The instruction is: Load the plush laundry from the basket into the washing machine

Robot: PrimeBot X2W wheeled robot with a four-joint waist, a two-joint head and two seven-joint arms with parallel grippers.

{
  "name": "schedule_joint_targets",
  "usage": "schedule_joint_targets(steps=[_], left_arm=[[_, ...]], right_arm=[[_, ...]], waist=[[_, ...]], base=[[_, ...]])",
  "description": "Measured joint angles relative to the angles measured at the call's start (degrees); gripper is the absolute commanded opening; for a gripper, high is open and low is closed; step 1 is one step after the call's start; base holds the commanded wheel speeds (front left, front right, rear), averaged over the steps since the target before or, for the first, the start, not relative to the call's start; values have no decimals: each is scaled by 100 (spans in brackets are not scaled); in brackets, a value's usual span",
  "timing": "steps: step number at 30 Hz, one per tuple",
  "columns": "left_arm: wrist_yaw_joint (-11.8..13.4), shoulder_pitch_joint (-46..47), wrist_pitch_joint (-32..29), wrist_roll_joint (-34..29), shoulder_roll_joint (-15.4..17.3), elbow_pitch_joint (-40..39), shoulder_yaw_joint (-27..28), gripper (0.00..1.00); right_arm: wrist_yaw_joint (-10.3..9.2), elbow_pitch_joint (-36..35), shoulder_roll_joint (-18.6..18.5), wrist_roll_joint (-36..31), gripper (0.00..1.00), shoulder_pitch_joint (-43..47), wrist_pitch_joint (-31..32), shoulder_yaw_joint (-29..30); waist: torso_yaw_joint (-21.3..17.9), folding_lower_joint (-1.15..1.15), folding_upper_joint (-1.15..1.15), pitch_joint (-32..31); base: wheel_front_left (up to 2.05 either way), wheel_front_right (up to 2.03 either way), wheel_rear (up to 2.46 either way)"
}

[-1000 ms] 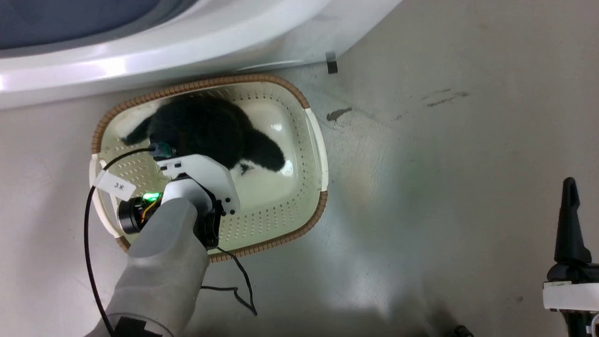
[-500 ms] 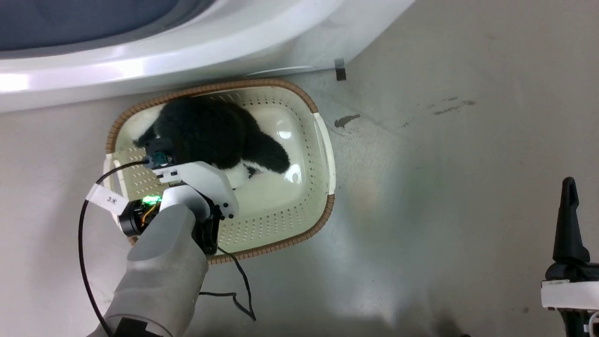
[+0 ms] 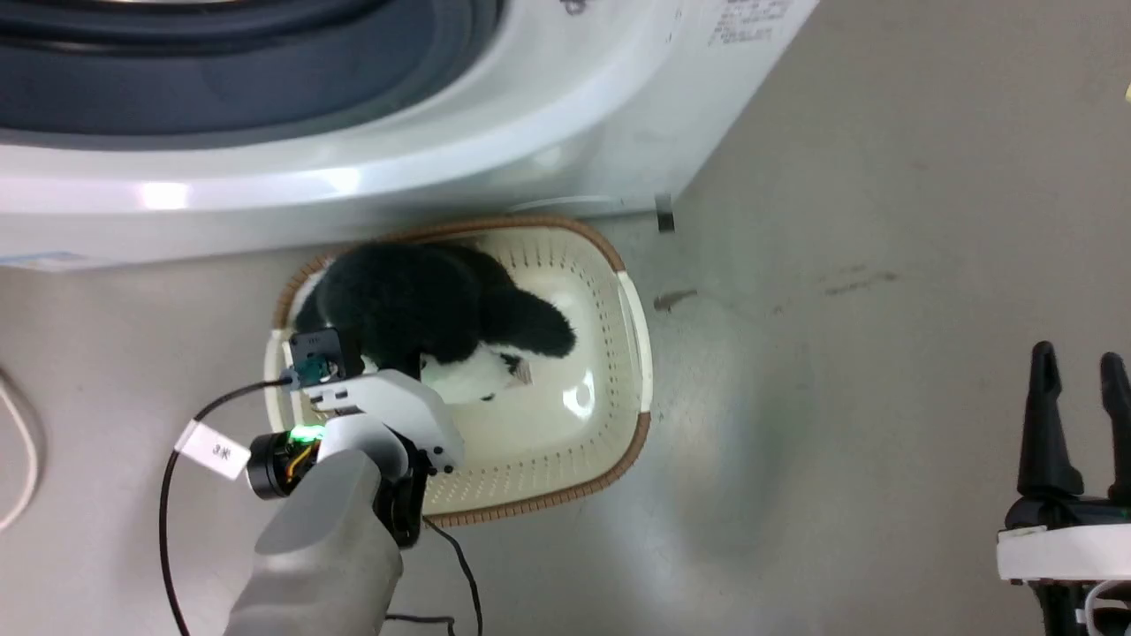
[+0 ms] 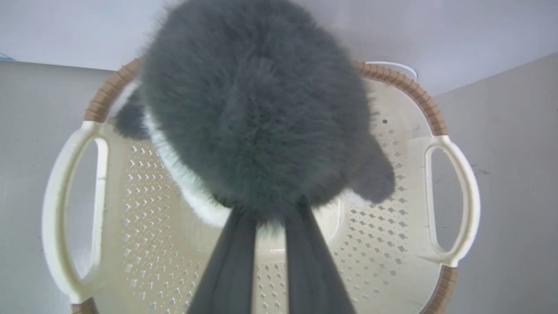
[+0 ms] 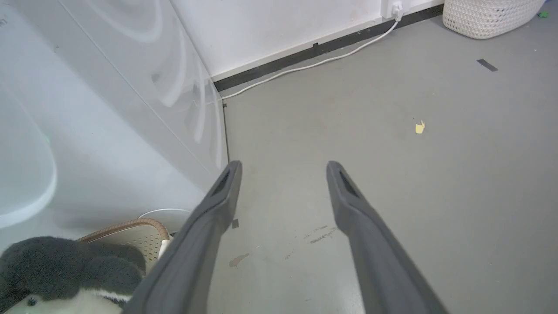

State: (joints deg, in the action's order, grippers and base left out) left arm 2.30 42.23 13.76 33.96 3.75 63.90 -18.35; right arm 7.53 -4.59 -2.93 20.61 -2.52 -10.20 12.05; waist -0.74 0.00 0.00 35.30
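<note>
The plush laundry [image 3: 424, 305], a fluffy black-and-white penguin, is over the back half of the cream basket [image 3: 618, 415], which stands on the floor before the washing machine [image 3: 353, 177]. In the left wrist view my left gripper [image 4: 270, 213] is shut on the black fur of the plush laundry [image 4: 257, 122], with both fingertips buried in it, above the basket [image 4: 453, 205]. My right gripper [image 3: 1078, 362] stands open and empty at the lower right, far from the basket. The right wrist view shows the right gripper [image 5: 284, 168] over bare floor, with the plush laundry [image 5: 65, 266] at the lower left.
The washing machine's side panel [image 5: 109, 109] rises left of the right gripper. A white cable [image 5: 305, 65] runs along the wall base, near a white woven basket [image 5: 488, 17]. The left arm's black cable [image 3: 172, 495] loops over the floor. A yellow scrap [image 5: 419, 127] lies on the floor.
My left gripper has shut on the plush laundry, whose body now sits bunched and higher in the basket. The head camera has tilted up, showing more of the washing machine.
</note>
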Motion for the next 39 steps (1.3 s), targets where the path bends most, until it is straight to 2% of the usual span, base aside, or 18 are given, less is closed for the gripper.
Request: schedule_joint_targets(steps=[6,16,24,30,35,39], left_arm=[[-53,-536,49,-11,3,-616,49,0],[79,-1970,86,-266,90,-2566,181,0],[428,-3042,81,-364,268,-4209,167,0],[706,-3517,-141,-460,411,-5411,107,0],[822,-3540,-349,-487,530,-6033,127,0],[905,-3382,-476,-523,619,-6240,214,0]], right_arm=[[0,140,-1,-54,100,30,5,-70],[0,413,-1,-100,100,288,52,-177],[0,593,0,-59,100,438,51,-290],[0,676,0,-27,100,513,49,-305],[0,740,0,15,100,590,48,-309],[0,764,0,29,100,592,43,-320]], waist=[[111,0,0,-513],[316,-1,0,-1534],[435,-2,0,-2306],[558,-2,0,-2709],[643,-1,0,-2912],[639,0,0,-2970]], base=[[0,0,0],[0,0,0],[0,0,0],[0,0,0],[0,0,0],[0,0,0]])
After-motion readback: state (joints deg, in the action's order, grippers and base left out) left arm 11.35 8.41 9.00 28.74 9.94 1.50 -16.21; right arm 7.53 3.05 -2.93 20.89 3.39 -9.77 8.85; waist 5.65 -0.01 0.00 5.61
